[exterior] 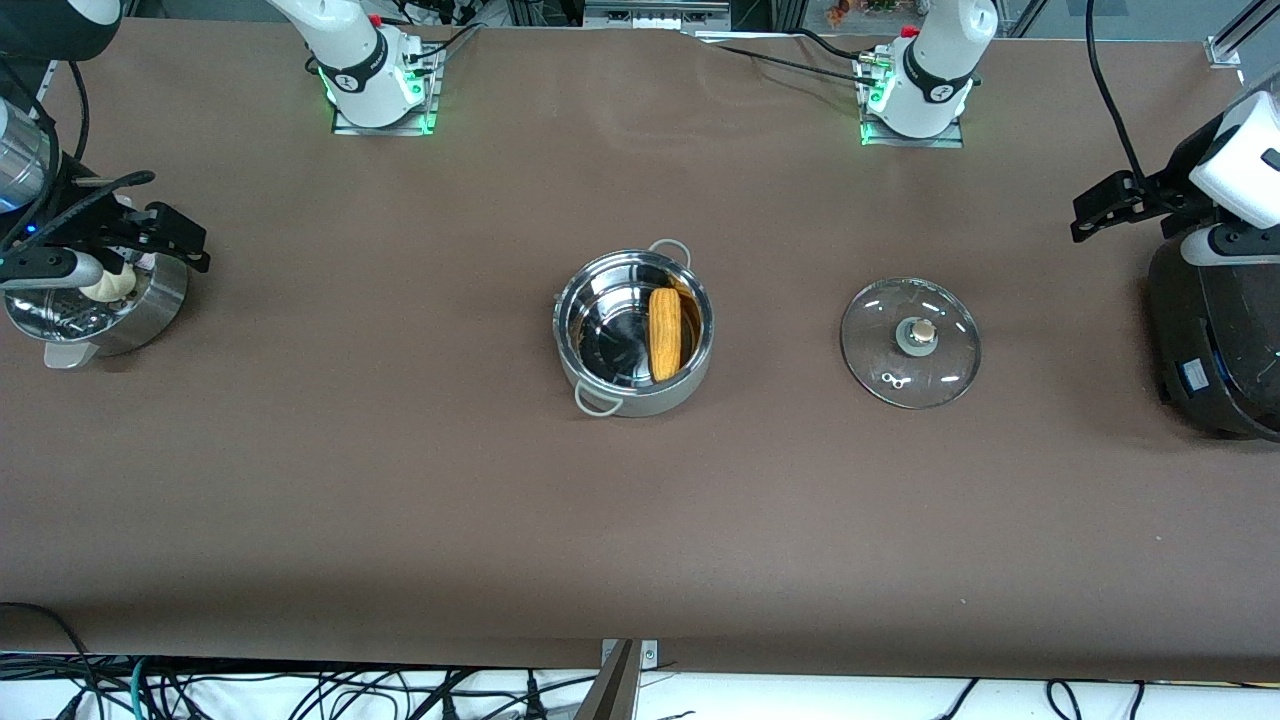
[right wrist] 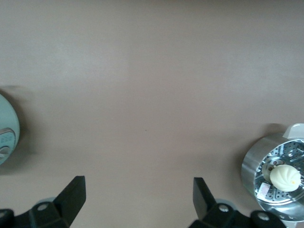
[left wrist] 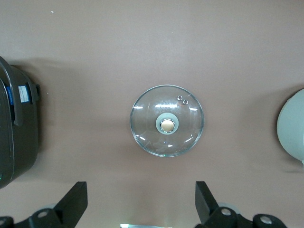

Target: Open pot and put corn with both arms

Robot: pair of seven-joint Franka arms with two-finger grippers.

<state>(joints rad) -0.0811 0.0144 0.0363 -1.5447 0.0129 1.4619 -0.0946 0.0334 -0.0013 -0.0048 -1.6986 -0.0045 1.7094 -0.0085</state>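
Note:
The steel pot (exterior: 620, 398) stands open at the middle of the table with the yellow-orange corn (exterior: 664, 333) lying inside it. Its glass lid (exterior: 910, 343) with the tan knob lies flat on the table beside the pot, toward the left arm's end; it also shows in the left wrist view (left wrist: 167, 142). My left gripper (exterior: 1095, 208) is open and empty, up in the air beside the black cooker; in the left wrist view (left wrist: 141, 199) its jaws stand wide apart. My right gripper (exterior: 165, 235) is open and empty over the steamer basket; it also shows in the right wrist view (right wrist: 139, 197).
A black cooker (exterior: 1215, 340) stands at the left arm's end of the table and shows in the left wrist view (left wrist: 16, 123). A perforated steamer basket (exterior: 150, 310) with a white bun (exterior: 110, 285) stands at the right arm's end, seen also in the right wrist view (right wrist: 254, 166).

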